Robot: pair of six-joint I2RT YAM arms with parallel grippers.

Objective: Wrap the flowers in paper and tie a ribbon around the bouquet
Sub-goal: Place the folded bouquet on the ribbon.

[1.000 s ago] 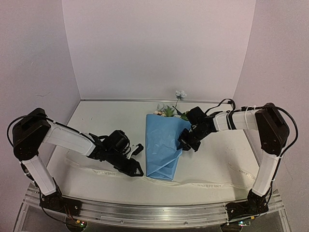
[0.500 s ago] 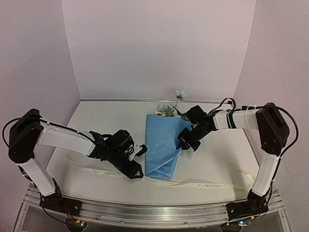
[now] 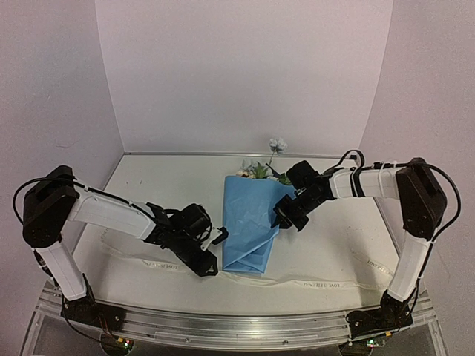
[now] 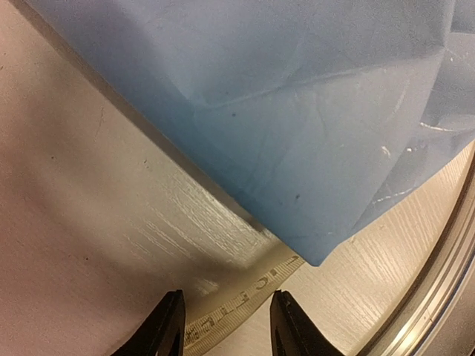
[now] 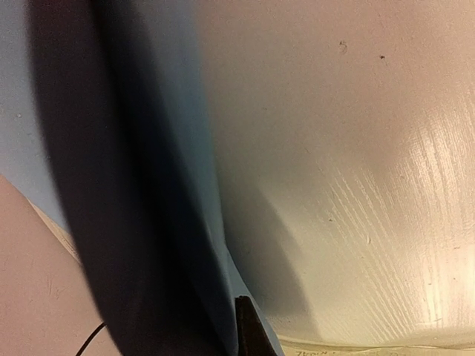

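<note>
Left hand (image 3: pixel 215 252) sits low on the near side, its fingers (image 4: pixel 172 319) parted partway with nothing between them, and right under that gap runs the ribbon (image 4: pixel 252 293)! It lies left to right along the near tabletop (image 3: pixel 334 245), slipping beneath the narrow near tip of the bouquet (image 3: pixel 252 222), just right of this hand. The cone's long axis runs near to far, flowers (image 3: pixel 260 170) at the far end. Right hand (image 3: pixel 288 215), closed tight, sits at the bouquet's right edge; whether it pinches anything I can't tell. For the ribbon, the left hand looks better placed.
</note>
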